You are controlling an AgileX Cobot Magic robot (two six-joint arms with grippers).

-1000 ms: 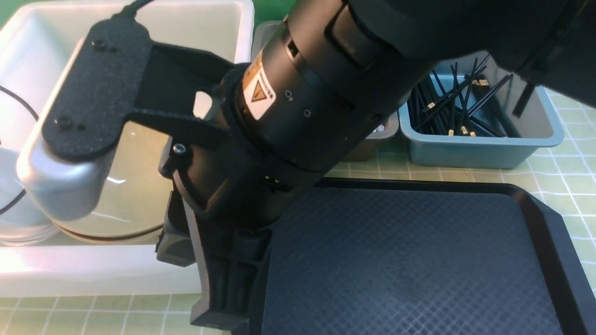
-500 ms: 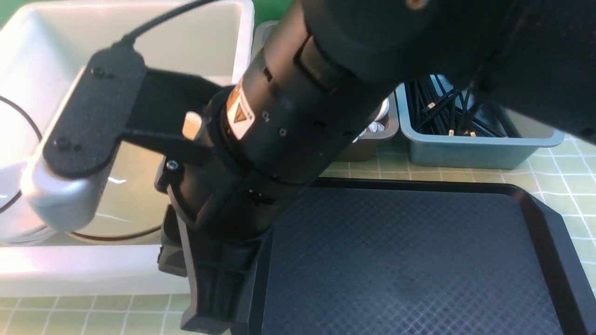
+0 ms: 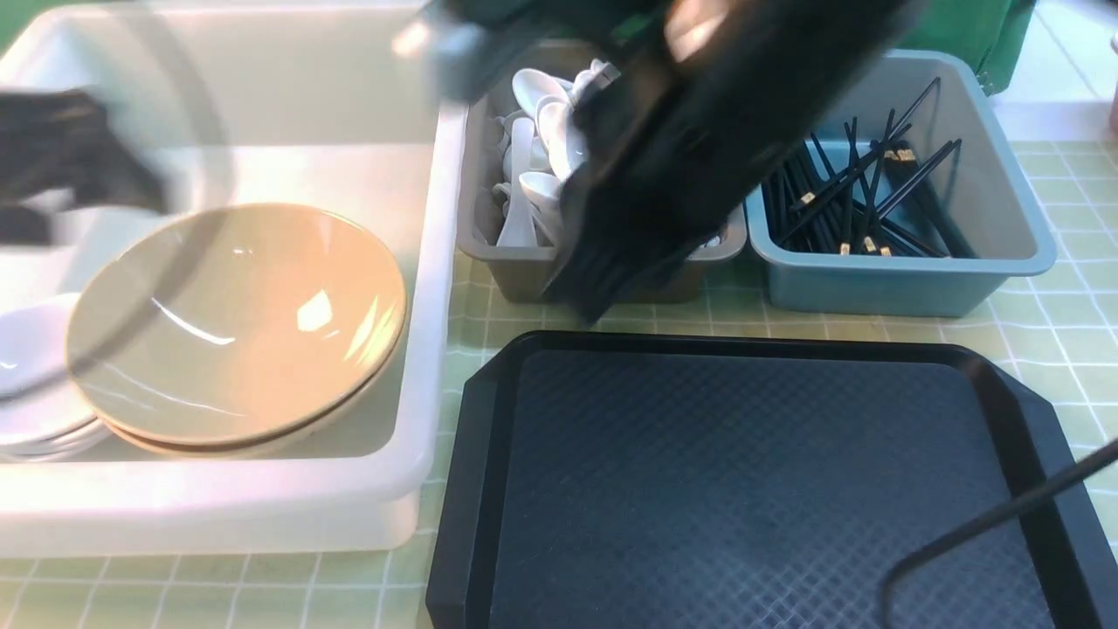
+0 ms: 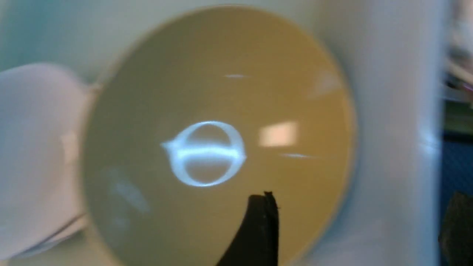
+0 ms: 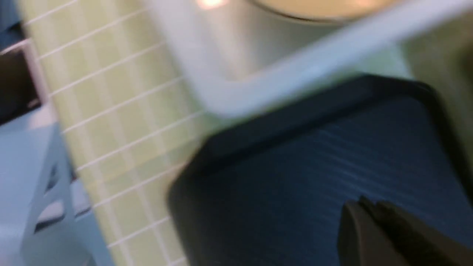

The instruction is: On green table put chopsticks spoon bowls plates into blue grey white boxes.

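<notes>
Front view: bowls are seen stacked inside the white box at the counter's left edge, plates beside them. Spoons fill the grey box; chopsticks lie in the blue box. The black tray is bare. Sorting is judged nearly done. Left fingers: spread, nothing grasped. Right fingers: clenched, empty. No writing legible.

You have the pale green checked worktop carrying four things; the large white box sits at your left; the grey box and blue box stand side by side behind; the black tray lies in front.
</notes>
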